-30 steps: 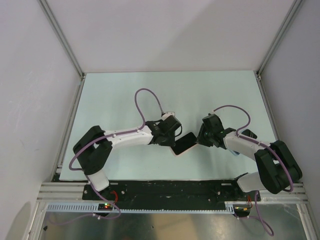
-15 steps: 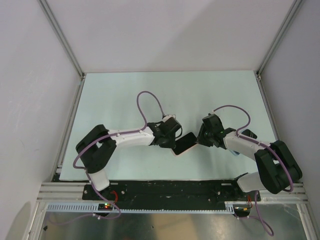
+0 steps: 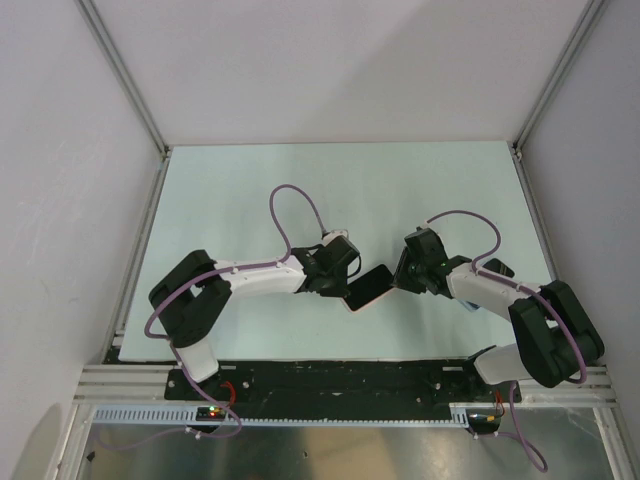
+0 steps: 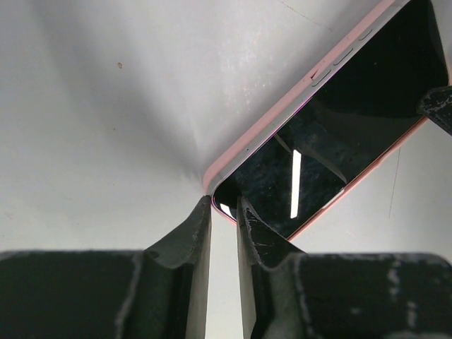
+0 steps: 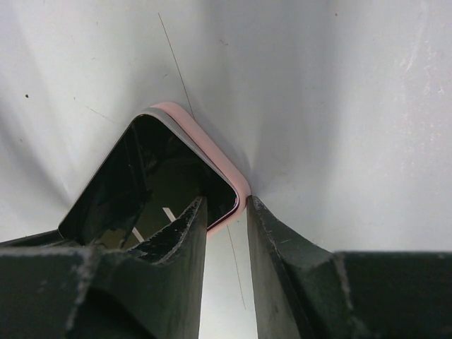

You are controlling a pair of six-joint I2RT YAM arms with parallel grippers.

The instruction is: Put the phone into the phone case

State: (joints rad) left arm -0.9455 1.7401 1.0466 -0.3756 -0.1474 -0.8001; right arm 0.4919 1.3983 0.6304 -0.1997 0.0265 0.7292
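Phone [image 3: 368,288] is on the table [image 3: 250,190], close to the near edge and roughly midway across. It's set on a diagonal, 1 end pointing near-left and the other far-right, screen side up. It sits in the phone case [image 4: 263,134], whose rim runs round the 2 corners the wrist cams catch. Left gripper [image 3: 343,280] is at the near-left end and right gripper [image 3: 398,272] is at the far-right end, so the phone is sandwiched between the 2. In each wrist view, 1 corner sits right at the fingertips, in line with the thin slit between them.
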